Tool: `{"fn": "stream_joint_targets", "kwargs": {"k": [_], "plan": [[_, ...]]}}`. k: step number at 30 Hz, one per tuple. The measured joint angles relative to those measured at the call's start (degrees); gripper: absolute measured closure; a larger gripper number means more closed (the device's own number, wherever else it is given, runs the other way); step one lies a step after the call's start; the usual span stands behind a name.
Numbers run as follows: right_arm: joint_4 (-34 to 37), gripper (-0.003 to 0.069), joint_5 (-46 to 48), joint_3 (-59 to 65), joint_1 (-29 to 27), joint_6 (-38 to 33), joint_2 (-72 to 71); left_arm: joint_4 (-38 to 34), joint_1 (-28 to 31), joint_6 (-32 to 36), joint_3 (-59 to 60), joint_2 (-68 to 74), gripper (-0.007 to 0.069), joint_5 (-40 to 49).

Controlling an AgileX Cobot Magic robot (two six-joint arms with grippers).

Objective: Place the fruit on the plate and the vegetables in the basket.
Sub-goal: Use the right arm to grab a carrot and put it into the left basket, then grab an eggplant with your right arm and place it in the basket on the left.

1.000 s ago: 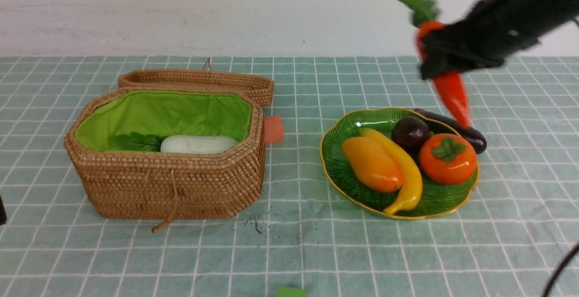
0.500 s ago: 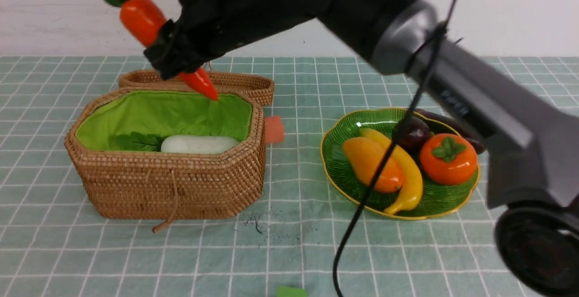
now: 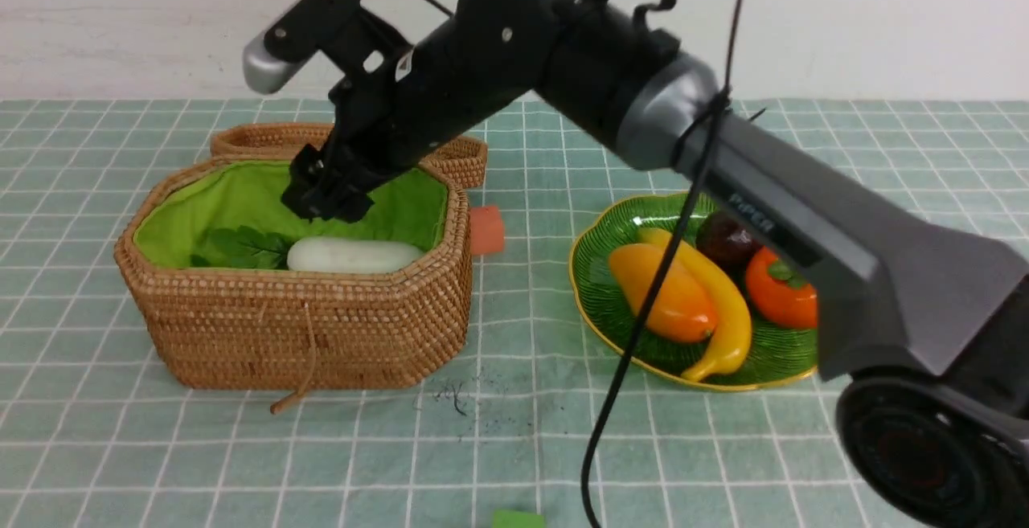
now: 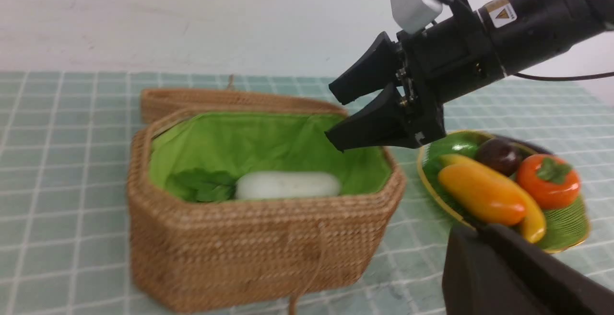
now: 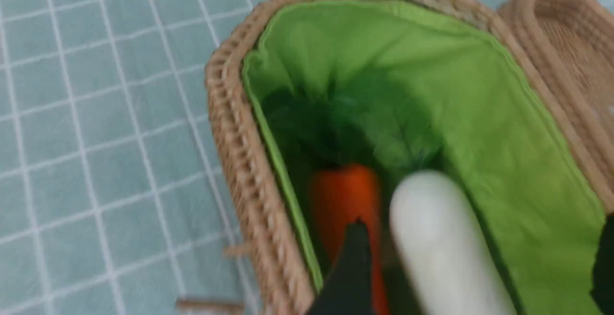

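My right gripper (image 3: 325, 202) hangs open over the wicker basket (image 3: 305, 327), nothing between its fingers. In the right wrist view the orange carrot (image 5: 343, 200) lies inside on the green lining beside the white radish (image 5: 441, 243); from the front only the radish (image 3: 354, 256) shows. The green plate (image 3: 599, 287) holds the mango (image 3: 663, 291), banana (image 3: 723, 303), persimmon (image 3: 776, 295) and mangosteen (image 3: 723, 239). My right arm hides the eggplant in the front view. My left gripper (image 4: 472, 233) is shut and empty, held high above the table, out of the front view.
The basket's lid (image 3: 354, 142) lies open behind it. A small orange-red block (image 3: 486, 231) sits by the basket's right end. My right arm and its black cable (image 3: 643, 327) cross over the plate. A green scrap (image 3: 517, 518) lies at the near edge.
My right arm swung left from above the plate to over the basket with the carrot. The gripper has opened and the carrot now lies in the basket.
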Motion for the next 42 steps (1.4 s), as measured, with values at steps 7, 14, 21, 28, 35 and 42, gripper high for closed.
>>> {"fn": "stream_joint_targets", "kwargs": {"k": [7, 14, 21, 28, 35, 42], "plan": [[-19.94, 0.0133, 14.43, -0.63, -3.7, 13.94, -11.65, -3.82, 0.0, 1.49, 0.0, 0.0, 0.0624, -7.65], [-29.39, 0.0431, 14.83, 5.3, -17.65, 22.32, -17.94, -5.3, 0.0, 1.55, 0.0, 0.0, 0.0624, -7.93], [-17.11, 0.0344, 14.83, 16.03, -38.55, 16.44, -13.51, -5.56, 0.0, 1.55, 0.0, 0.0, 0.0624, -7.87], [-5.84, 0.0157, 14.48, 17.53, -47.19, -0.67, -2.69, -5.62, 0.0, 1.55, 0.0, 0.0, 0.0624, -7.87], [-0.06, 0.0134, 14.2, 17.53, -48.49, -8.14, 1.54, -5.62, 0.0, 1.55, 0.0, 0.0, 0.0624, -7.87], [3.88, 0.0134, 13.17, 17.53, -48.48, -8.73, 3.7, -5.37, 0.0, 1.55, 0.0, 0.0, 0.0621, -7.87]]}}
